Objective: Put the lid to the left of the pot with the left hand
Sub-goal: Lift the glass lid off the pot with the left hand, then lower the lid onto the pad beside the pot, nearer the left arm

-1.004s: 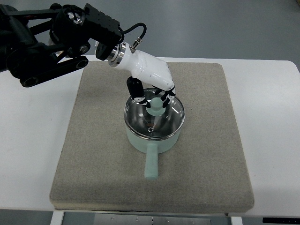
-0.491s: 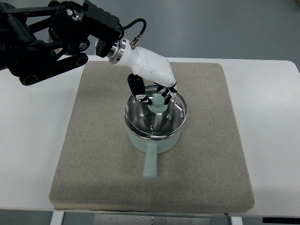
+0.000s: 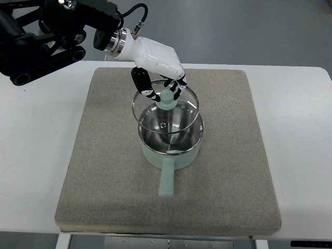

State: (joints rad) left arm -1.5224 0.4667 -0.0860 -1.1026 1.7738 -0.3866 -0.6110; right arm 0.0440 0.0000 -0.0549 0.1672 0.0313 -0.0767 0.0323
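Observation:
A pale green pot with a steel inside stands in the middle of the grey mat, its handle pointing toward me. The glass lid, steel-rimmed with a pale green knob, hangs tilted above the pot's far rim, lifted off it. My left hand, white with black fingers, reaches in from the upper left and is shut on the knob. The right arm is out of view.
A grey felt mat covers most of the white table. The black left arm crosses the upper left corner. Bare mat lies to the left and right of the pot.
The left hand has raised the lid off the pot and carried it up and slightly left. The pot has stayed in place.

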